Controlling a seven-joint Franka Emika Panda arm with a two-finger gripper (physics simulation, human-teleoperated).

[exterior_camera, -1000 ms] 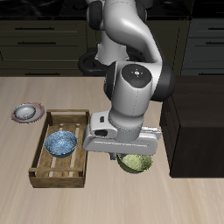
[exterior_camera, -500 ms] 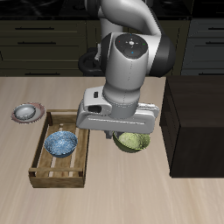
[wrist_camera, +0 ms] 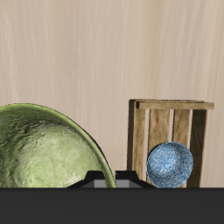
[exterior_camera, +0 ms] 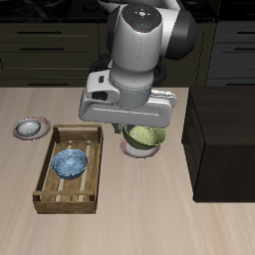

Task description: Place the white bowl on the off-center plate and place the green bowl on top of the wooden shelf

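Jaws grip the green bowl (exterior_camera: 145, 137), lifted beside the wooden shelf (exterior_camera: 221, 139)
Next: raise it above the shelf's flat top

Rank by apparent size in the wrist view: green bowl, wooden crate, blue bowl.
1. green bowl: looks largest, but it sits right at the camera and is cut off by the frame, so nearness inflates it.
2. wooden crate
3. blue bowl, lying inside the crate.
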